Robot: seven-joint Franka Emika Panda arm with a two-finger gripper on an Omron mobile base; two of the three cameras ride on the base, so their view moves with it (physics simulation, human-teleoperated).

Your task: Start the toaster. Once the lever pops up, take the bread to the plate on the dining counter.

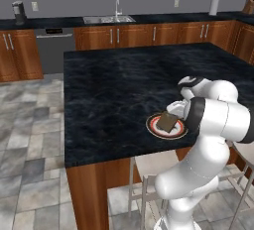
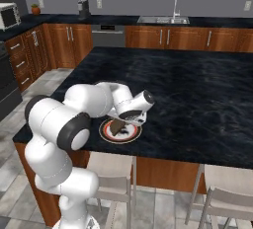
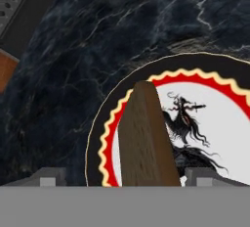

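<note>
Jaws (image 3: 117, 177) stand wide in the hand view, one tip on each side of the bread (image 3: 146, 138), which tilts over the plate (image 3: 105, 138). Left base view: bread (image 1: 166, 122) on the plate (image 1: 154, 128), near the front edge of the dining tabletop (image 1: 114, 85). Right base view: the hand hovers directly above the plate (image 2: 106, 133).

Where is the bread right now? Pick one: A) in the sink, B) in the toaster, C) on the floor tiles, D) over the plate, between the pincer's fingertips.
D: the bread stands on edge over the plate on the dining counter, between the spread fingertips of the pincer.
</note>
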